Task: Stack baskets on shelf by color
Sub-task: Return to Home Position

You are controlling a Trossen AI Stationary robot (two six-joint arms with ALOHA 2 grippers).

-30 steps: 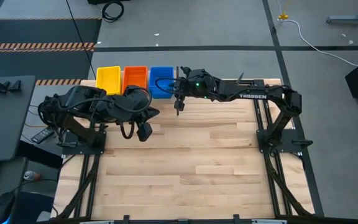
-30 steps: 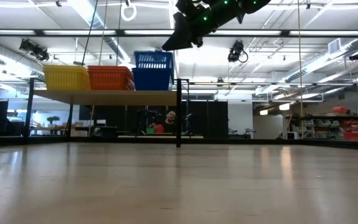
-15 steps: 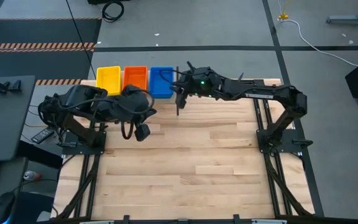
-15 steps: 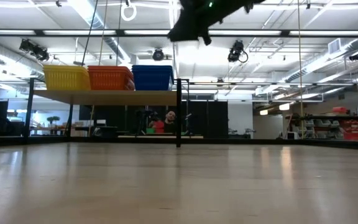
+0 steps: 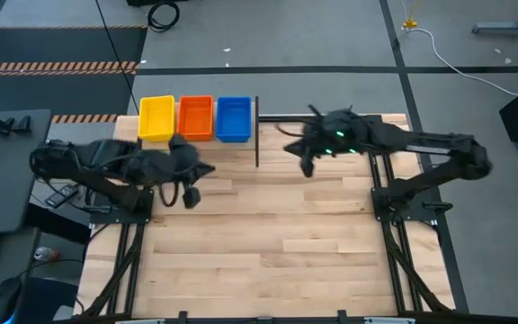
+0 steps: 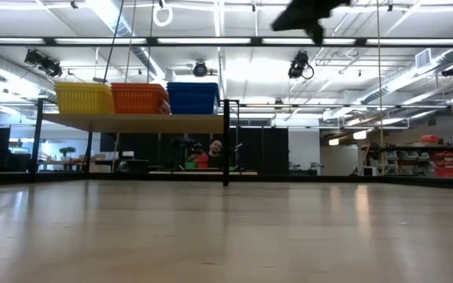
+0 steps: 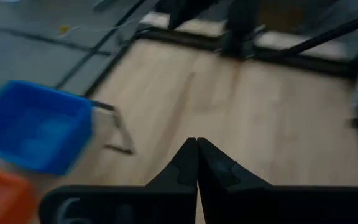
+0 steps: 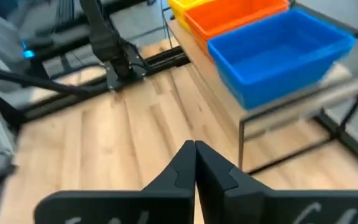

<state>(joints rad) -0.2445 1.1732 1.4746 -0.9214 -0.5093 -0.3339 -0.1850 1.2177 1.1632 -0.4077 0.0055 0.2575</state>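
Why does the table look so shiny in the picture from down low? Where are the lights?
Low view: long ceiling lights glow bright, and the tabletop mirrors them as pale streaks; the right arm is a dark shape against them. High view: the tabletop is evenly lit, no shiny patches. Right wrist view: the blue basket shows no glare.

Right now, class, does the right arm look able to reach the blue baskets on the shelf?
Probably yes. The right gripper hangs off the end of the shelf, fingers shut, with nothing between it and the blue baskets. The left gripper waits nearer the orange baskets, out of the way.
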